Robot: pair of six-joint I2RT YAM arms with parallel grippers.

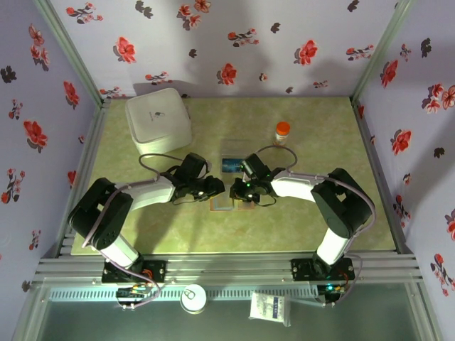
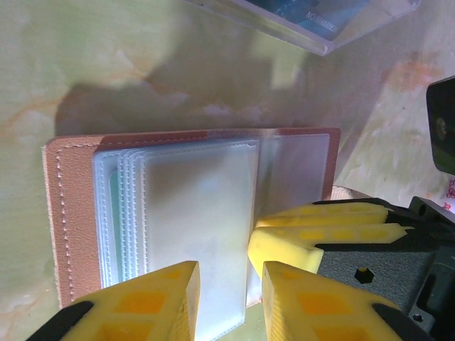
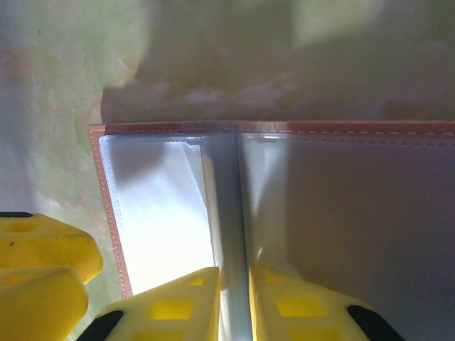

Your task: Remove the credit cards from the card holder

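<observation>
Left tool (image 2: 229, 277) hangs released; the right tool's (image 3: 234, 277) grip I cannot tell. On the green marbled counter (image 1: 320, 213) between them lies the open tan stitched leather-like card holder (image 2: 67, 213). Best pin its cover, then part its frosted plastic sleeves (image 2: 199, 206) singly.

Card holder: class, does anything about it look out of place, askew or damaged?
Nothing looks damaged or spilled. The card holder lies open, and its clear sleeves are fanned and lifted rather than lying flat. One sleeve stands between the fingers of the right gripper. That is the only untidy thing.
</observation>
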